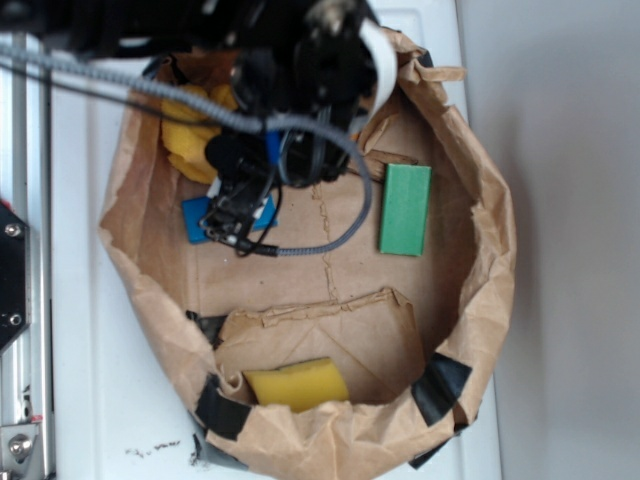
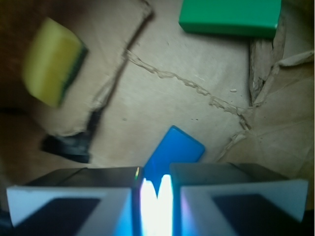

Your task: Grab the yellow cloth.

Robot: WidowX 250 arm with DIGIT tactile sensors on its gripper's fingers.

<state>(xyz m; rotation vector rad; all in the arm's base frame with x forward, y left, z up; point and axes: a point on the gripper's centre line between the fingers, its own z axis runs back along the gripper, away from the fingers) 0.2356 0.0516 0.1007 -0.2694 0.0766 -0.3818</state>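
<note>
The yellow cloth lies crumpled against the far-left wall of the brown paper bag, partly hidden behind the arm and cable. It does not show in the wrist view. My gripper hangs just in front of the cloth, over the blue block. In the wrist view my gripper has its jaws drawn close with only a narrow bright slit between them. Nothing is held, and the blue block lies below.
A green block lies flat at the right of the bag floor. A smooth yellow sponge rests by the near wall beside a raised cardboard flap. Black tape patches the bag's rim.
</note>
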